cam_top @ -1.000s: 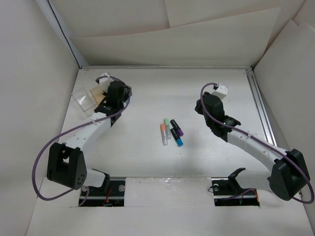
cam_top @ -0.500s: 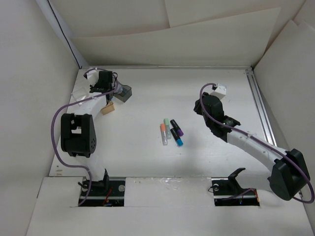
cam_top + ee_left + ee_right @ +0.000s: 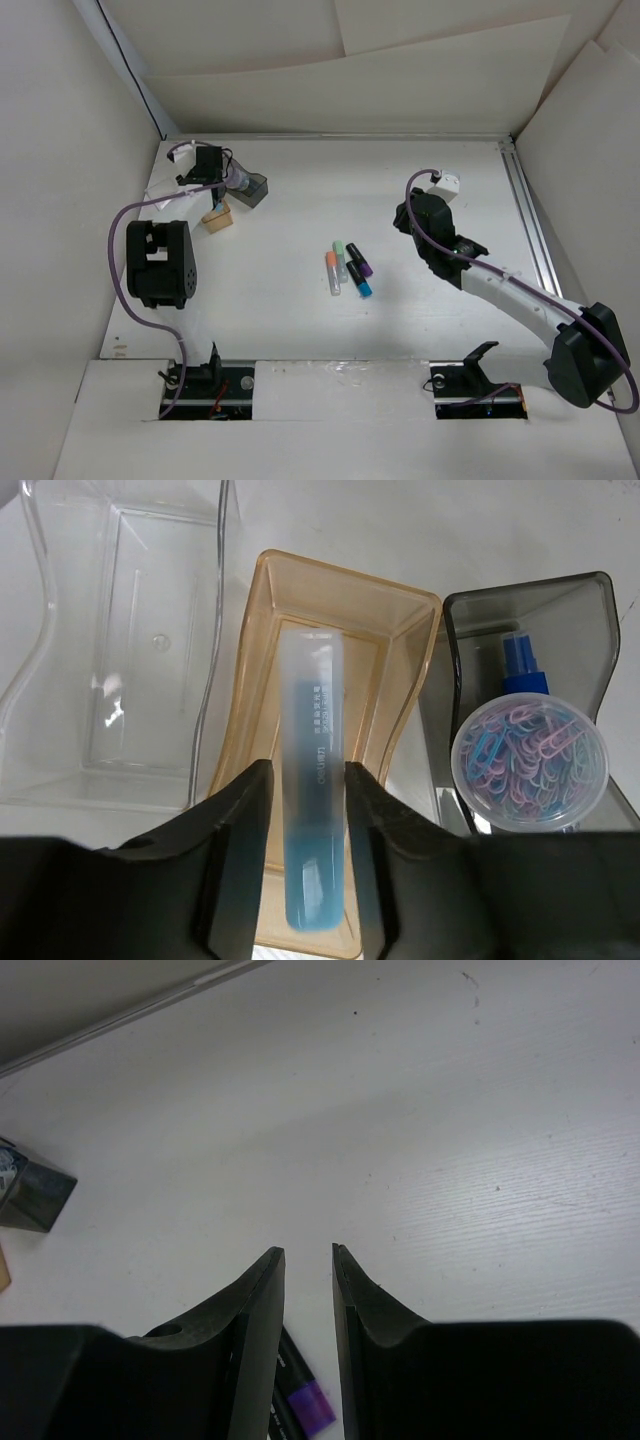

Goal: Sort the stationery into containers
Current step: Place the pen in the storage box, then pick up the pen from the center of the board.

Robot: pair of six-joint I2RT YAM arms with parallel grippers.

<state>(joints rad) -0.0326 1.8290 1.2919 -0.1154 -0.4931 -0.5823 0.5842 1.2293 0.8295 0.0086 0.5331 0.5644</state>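
The left tool (image 3: 303,810) releases the clear blue-tipped tube (image 3: 312,720), aligned lengthwise over the amber box (image 3: 412,615). Let it drop inside the walls while opening, without twisting. The right tool (image 3: 308,1260) hangs narrow and empty.

A robotics lab cell is shown: a plain white tabletop (image 3: 300,200) is boxed in by bare white board panels (image 3: 350,90), and a purple-cabled black-and-white left arm (image 3: 155,262) and right arm (image 3: 500,288) are bolted on.
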